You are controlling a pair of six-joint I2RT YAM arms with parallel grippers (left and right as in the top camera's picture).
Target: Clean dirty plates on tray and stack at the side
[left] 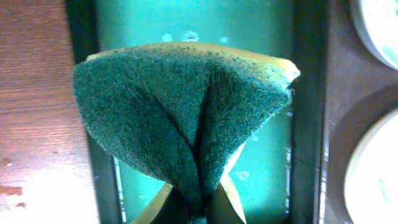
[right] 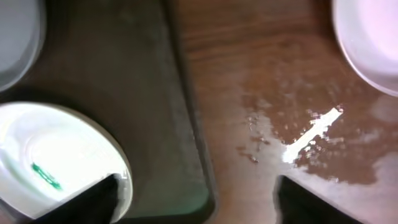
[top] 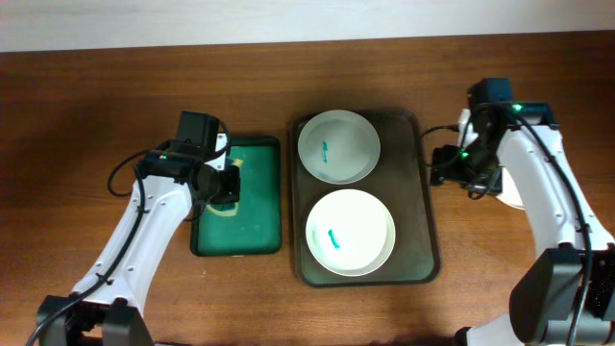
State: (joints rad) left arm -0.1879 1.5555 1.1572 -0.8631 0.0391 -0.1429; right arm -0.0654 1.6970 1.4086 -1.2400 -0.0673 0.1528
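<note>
Two white plates lie on the dark tray (top: pixel 423 192). The far plate (top: pixel 338 146) and the near plate (top: pixel 350 232) each carry a teal smear. A third white plate (right: pixel 367 43) rests on the wooden table to the right of the tray, and in the overhead view it is mostly hidden under my right arm. My right gripper (top: pixel 444 165) hangs open over the tray's right edge with nothing between its fingers (right: pixel 93 199). My left gripper (top: pixel 226 185) is shut on a folded green sponge (left: pixel 186 106) above the small green tray (top: pixel 255 231).
Water glistens on the table (right: pixel 298 137) between the dark tray's rim (right: pixel 186 118) and the third plate. The green tray (left: pixel 267 37) lies just left of the dark tray. A pale wall borders the table's far edge.
</note>
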